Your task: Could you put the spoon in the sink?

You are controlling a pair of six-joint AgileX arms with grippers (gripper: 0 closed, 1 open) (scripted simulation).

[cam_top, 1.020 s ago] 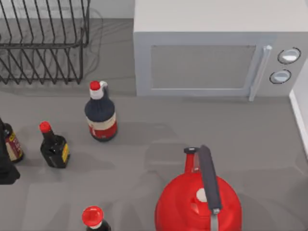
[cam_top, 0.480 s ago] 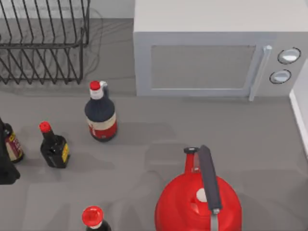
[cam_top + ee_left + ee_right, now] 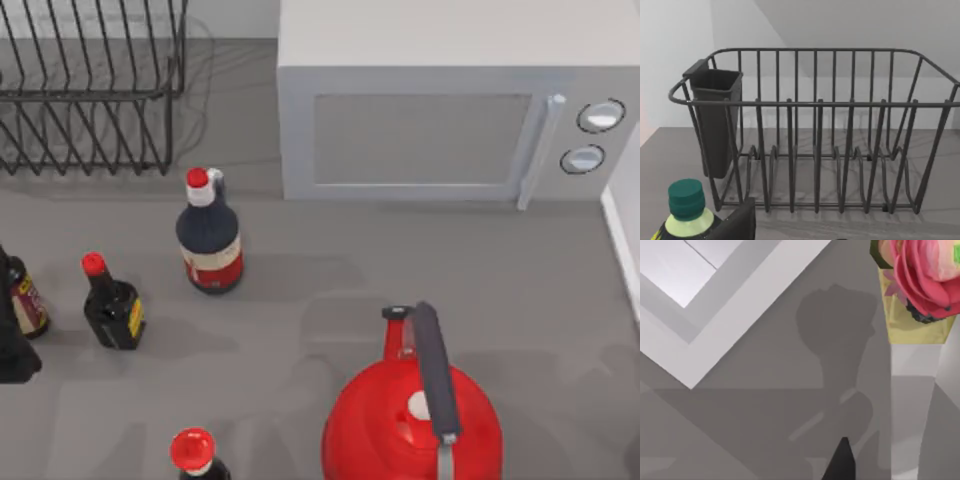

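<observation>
The spoon is out of view. A white raised edge (image 3: 622,232) runs along the table's right side. The right wrist view has a white stepped rim (image 3: 735,310) on the grey surface; I cannot tell whether it is the sink. A dark part of my left arm (image 3: 14,352) stands at the table's left edge, beside the small bottles. The left wrist view shows a dark tip of my left gripper (image 3: 737,223) facing the dish rack (image 3: 815,135). A dark tip of my right gripper (image 3: 840,463) hangs over bare grey table.
A microwave (image 3: 440,110) stands at the back and a wire dish rack (image 3: 90,90) at the back left. Dark sauce bottles (image 3: 209,235) (image 3: 112,303) (image 3: 195,455) dot the left. A red kettle (image 3: 412,415) sits at front centre. A pink flower in a yellow vase (image 3: 920,285) stands nearby.
The objects stay where they were. Only the faint shadows on the table at the front right have shifted a little.
</observation>
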